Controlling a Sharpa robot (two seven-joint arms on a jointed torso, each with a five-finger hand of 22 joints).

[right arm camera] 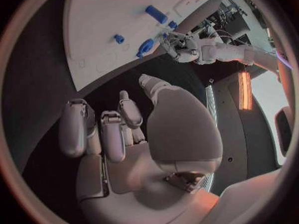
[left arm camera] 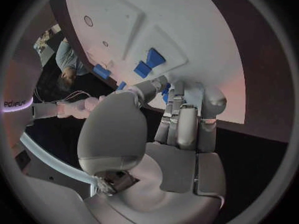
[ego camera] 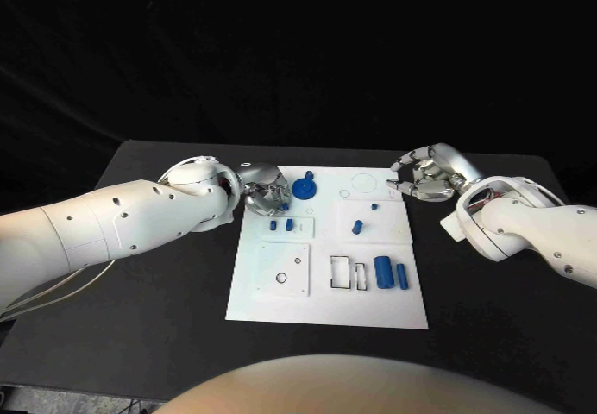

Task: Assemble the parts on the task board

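Starting nearest: large blue cylinder [ego camera: 383, 272] lies in the task board's [ego camera: 326, 310] near right part, long axis running near-to-far, a thinner blue peg [ego camera: 400, 275] just beside it. Farther back, left hand [ego camera: 264, 197] sits at the board's far left edge, fingers curled beside the blue knobbed part [ego camera: 307, 186]; cannot tell if it grips anything. Right hand [ego camera: 425, 176] hovers off the far right corner, fingers curled, holding nothing; it looks the nearer hand to the cylinder.

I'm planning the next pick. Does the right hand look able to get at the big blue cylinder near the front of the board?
Probably yes. The right hand holds nothing and hovers at the board's far right corner. The big blue cylinder lies in the open on that side, and nothing stands between them.
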